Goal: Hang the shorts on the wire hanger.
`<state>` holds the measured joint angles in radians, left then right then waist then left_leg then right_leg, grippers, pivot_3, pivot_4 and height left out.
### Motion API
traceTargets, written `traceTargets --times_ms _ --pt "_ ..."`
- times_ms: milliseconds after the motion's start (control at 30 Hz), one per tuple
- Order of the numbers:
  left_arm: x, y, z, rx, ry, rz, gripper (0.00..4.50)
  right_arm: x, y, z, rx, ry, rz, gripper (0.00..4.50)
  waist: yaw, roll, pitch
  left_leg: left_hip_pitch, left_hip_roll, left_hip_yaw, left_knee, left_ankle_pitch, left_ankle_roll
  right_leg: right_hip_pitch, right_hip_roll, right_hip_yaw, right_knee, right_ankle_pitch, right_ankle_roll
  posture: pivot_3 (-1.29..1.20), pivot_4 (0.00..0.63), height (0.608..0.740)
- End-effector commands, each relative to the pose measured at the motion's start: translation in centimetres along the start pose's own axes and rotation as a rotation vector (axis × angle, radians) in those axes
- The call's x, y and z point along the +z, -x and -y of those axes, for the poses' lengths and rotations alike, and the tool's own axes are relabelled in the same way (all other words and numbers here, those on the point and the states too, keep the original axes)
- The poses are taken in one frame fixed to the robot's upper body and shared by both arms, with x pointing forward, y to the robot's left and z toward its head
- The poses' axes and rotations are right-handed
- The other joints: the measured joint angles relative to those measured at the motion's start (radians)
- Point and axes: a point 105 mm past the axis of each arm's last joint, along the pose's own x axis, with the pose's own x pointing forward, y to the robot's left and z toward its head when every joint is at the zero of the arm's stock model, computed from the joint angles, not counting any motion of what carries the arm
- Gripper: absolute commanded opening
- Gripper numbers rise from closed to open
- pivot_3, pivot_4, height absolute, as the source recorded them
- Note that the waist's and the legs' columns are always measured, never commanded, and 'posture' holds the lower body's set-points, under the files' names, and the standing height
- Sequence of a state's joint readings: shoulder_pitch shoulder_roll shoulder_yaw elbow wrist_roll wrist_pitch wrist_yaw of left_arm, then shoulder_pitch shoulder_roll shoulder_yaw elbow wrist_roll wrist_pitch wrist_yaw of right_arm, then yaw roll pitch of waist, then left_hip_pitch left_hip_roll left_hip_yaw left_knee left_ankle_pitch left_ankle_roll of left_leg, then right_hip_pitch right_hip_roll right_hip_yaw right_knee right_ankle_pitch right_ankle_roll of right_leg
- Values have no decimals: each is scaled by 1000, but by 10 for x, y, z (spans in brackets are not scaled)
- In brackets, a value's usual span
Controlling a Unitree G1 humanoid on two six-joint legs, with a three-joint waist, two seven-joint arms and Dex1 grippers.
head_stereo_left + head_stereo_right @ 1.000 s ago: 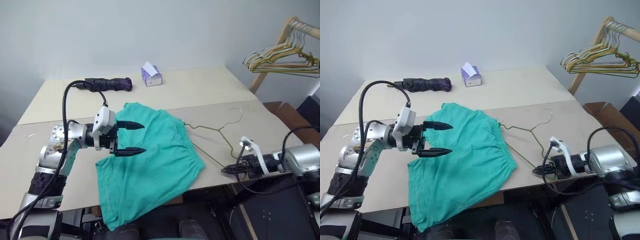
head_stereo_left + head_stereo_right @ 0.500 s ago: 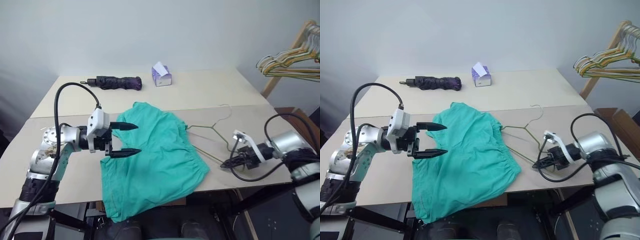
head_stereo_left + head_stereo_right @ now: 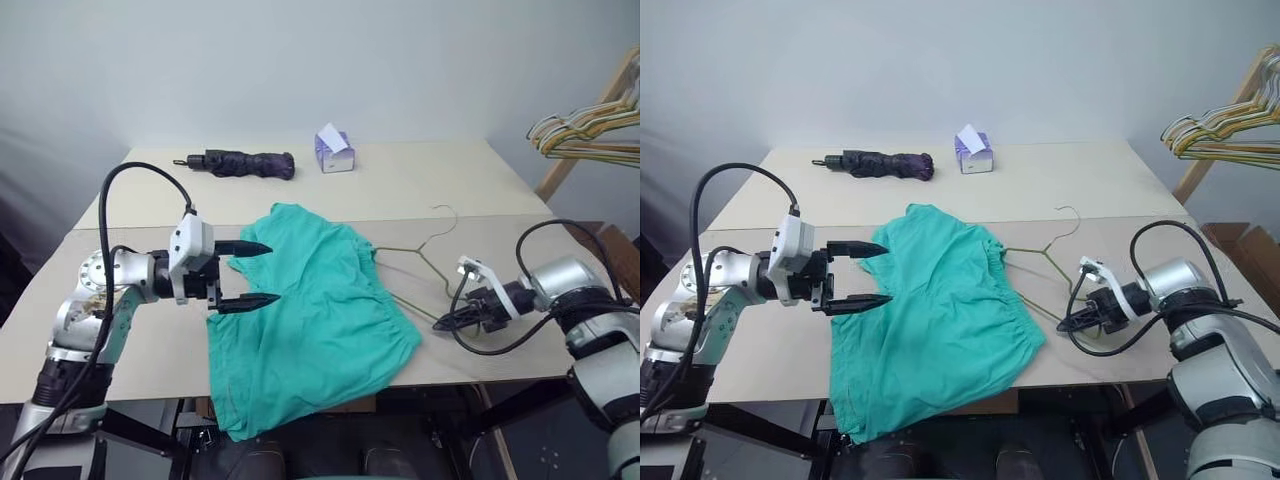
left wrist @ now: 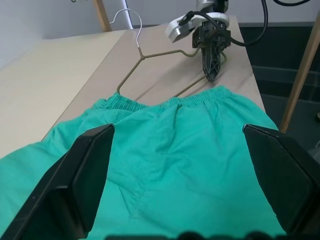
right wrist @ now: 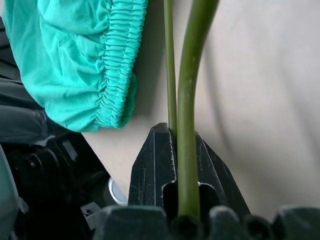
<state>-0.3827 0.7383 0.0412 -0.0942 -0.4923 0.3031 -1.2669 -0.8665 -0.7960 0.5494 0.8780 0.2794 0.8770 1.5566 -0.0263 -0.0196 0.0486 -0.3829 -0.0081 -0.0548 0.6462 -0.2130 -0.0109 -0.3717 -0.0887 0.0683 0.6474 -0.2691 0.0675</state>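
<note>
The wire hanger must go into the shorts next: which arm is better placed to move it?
Right. The right end effector is shut on the wire hanger, beside the shorts waistband.

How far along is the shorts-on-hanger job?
Done: the right gripper is shut on the wire hanger at its lower corner, with the hanger lying on the table. In hand: the left gripper is open over the shorts, holding nothing. Left: the shorts lie flat, waistband over part of the hanger, one end drooping off the table's near edge; nothing is hung yet.
</note>
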Motion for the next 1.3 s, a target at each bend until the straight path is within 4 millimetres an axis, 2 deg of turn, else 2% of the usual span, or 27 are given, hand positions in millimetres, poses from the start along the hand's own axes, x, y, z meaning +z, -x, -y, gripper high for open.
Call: traceTargets --times_ms 33,200,300,400,533,633,800,933,1133,1300 --pt "9 -2 -8 12 -51 16 4446 9 9 -12 97 -36 138 0 3 0 0 0 0 0 0 0 0 0 0 0 0 0 0 25 10 740" --pt "10 -8 -18 6 -65 22 4446 20 23 -22 64 42 283 0 7 0 0 -1 0 0 0 0 0 0 0 0 0 0 0 -35 6 740" --pt "12 -11 -29 21 -78 32 4446 23 24 -21 -170 274 316 0 6 0 0 -2 0 0 0 0 0 -1 0 0 0 0 0 -72 0 740" --pt "15 -12 -38 49 -94 43 4446 31 25 -26 -337 427 365 0 -6 0 0 -2 0 0 0 0 0 -2 0 -1 0 0 1 -105 0 740" --pt "21 -11 -63 129 -156 43 4446 60 32 -51 -583 700 453 0 -42 0 0 -2 0 1 0 0 0 -2 0 0 0 0 1 -135 0 740" --pt "32 -10 -83 169 -223 38 4446 70 33 -71 -687 879 419 0 -56 0 0 -5 1 0 0 0 0 -5 1 0 0 0 1 -163 0 740" --pt "56 -10 -107 185 -370 18 4446 77 28 -104 -714 1045 351 0 -88 0 0 -12 0 0 1 0 0 -12 0 0 0 1 2 -186 0 740" --pt "66 -14 -108 93 -482 -24 4446 75 22 -119 -693 1103 287 0 -113 0 0 -18 -1 -1 5 0 0 -16 -1 0 1 2 3 -190 0 740" --pt "48 -23 -92 -181 -541 -189 4446 74 15 -128 -661 1184 215 0 -149 0 0 -17 -1 -1 5 0 0 -15 -1 -1 1 2 3 -193 0 740" --pt "27 -35 -89 -300 -586 -357 4446 76 9 -136 -615 1222 209 0 -164 0 0 -18 0 -2 5 0 0 -16 -1 -1 2 2 3 -193 0 740"
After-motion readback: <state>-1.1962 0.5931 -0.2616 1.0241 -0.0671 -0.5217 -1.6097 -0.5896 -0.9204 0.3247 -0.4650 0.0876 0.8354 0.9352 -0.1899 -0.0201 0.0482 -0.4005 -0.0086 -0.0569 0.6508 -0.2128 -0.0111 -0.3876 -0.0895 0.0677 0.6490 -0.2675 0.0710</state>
